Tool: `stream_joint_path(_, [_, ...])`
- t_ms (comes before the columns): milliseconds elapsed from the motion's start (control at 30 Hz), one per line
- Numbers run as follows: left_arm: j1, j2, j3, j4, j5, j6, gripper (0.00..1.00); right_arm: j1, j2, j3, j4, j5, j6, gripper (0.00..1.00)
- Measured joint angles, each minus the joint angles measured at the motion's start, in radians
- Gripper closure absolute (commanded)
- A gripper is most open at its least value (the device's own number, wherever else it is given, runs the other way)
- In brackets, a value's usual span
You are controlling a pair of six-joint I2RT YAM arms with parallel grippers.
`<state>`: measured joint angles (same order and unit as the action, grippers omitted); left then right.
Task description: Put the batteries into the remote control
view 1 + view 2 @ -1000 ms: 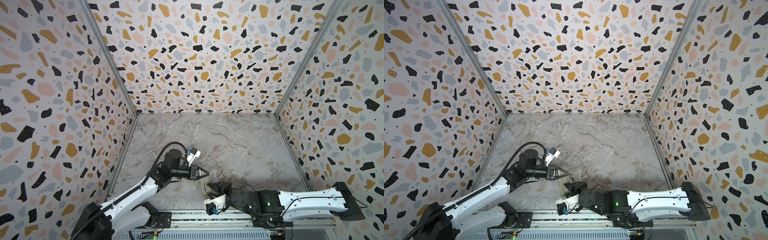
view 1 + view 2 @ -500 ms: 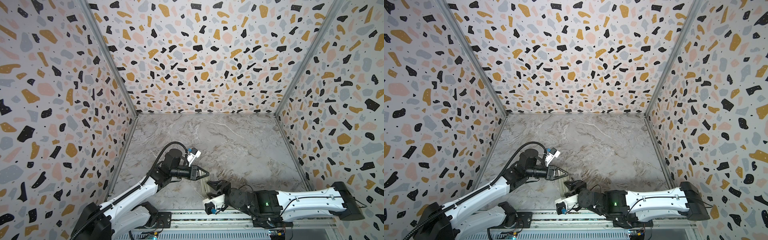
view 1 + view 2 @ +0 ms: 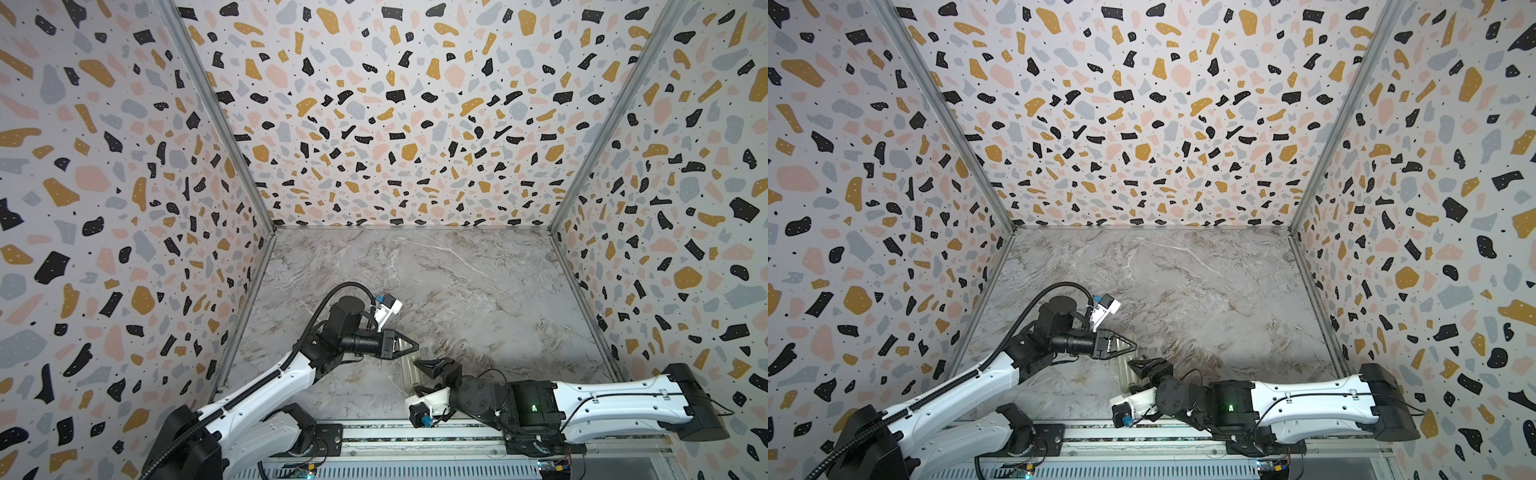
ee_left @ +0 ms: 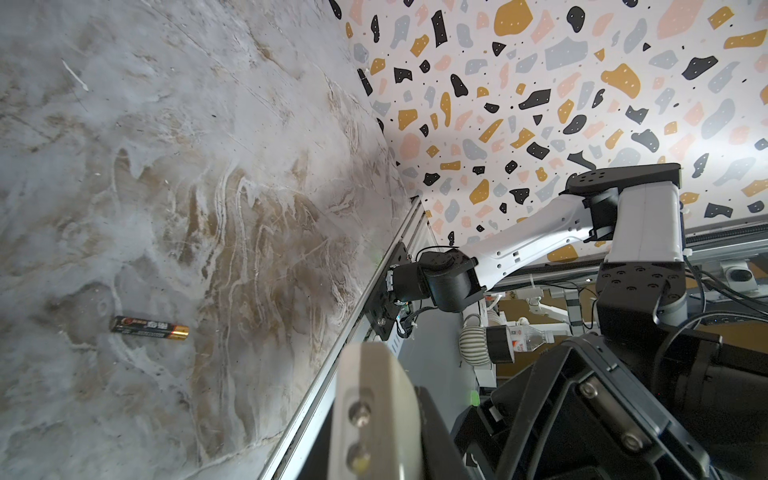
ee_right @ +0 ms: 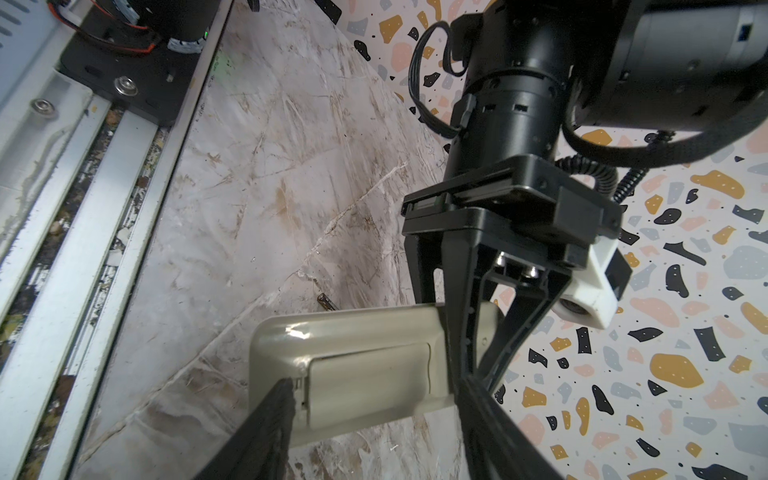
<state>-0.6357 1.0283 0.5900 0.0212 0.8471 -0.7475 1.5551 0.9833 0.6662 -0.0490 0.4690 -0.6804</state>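
The remote control (image 5: 353, 332) is held up above the marble floor near the front rail, pale in both top views (image 3: 409, 371) (image 3: 1124, 370). Its rectangular battery cover (image 5: 370, 382) sits on the back. My left gripper (image 3: 412, 345) is shut on the far end of the remote, and its black fingers (image 5: 457, 291) clamp it. My right gripper (image 5: 374, 436) is open, one finger on either side of the cover end, neither pressing it. One battery (image 4: 149, 328) lies loose on the floor, and its dark end (image 5: 326, 301) peeks out behind the remote.
The metal front rail (image 3: 415, 432) runs just behind the right wrist. Terrazzo walls (image 3: 395, 124) close in three sides. Bare marble floor (image 3: 457, 282) stretches toward the back wall.
The right gripper's jaws have spread wider around the remote's cover end, and the right arm has crept slightly left. The left arm and the remote have stayed put.
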Motion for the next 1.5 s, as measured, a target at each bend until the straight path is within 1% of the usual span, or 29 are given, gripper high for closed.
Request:
stream_joint_path(233, [0.0,0.0,0.0,-0.001,-0.004,0.0,1.0,0.0,0.0,0.0,0.009,0.0,0.0,0.33])
stream_joint_path(500, [0.007,-0.001,0.0,0.0,-0.037,-0.001,1.0,0.0,-0.009,0.0,0.015,-0.01,0.011,0.33])
stream_joint_path(633, [0.026,-0.002,0.001,0.003,-0.082,-0.012,1.0,0.0,-0.07,0.0,0.022,-0.035,0.054,0.32])
stream_joint_path(733, [0.033,-0.002,0.012,-0.003,-0.146,-0.019,1.0,-0.024,-0.132,0.005,0.05,-0.054,0.136,0.33])
stream_joint_path(833, [0.034,-0.003,0.029,-0.002,-0.221,-0.031,1.0,-0.1,-0.162,0.032,0.053,-0.072,0.261,0.31])
stream_joint_path(933, [0.034,-0.007,0.035,0.006,-0.302,-0.05,1.0,-0.217,-0.158,0.071,0.037,-0.102,0.417,0.3])
stream_joint_path(1000, [0.034,-0.013,0.035,0.007,-0.356,-0.063,1.0,-0.322,-0.149,0.094,0.005,-0.151,0.54,0.3])
stream_joint_path(1067, [0.031,-0.019,0.035,0.013,-0.415,-0.081,1.0,-0.441,-0.134,0.109,-0.02,-0.23,0.648,0.27])
stream_joint_path(1167, [0.018,-0.024,0.035,0.025,-0.494,-0.1,1.0,-0.546,-0.117,0.11,-0.054,-0.316,0.746,0.24])
stream_joint_path(1267, [-0.012,-0.031,0.031,0.035,-0.566,-0.114,1.0,-0.576,-0.084,0.111,-0.084,-0.384,0.808,0.24])
stream_joint_path(1500, [-0.105,-0.037,-0.001,0.054,-0.734,-0.159,1.0,-0.587,0.038,0.112,-0.116,-0.478,0.858,0.23])
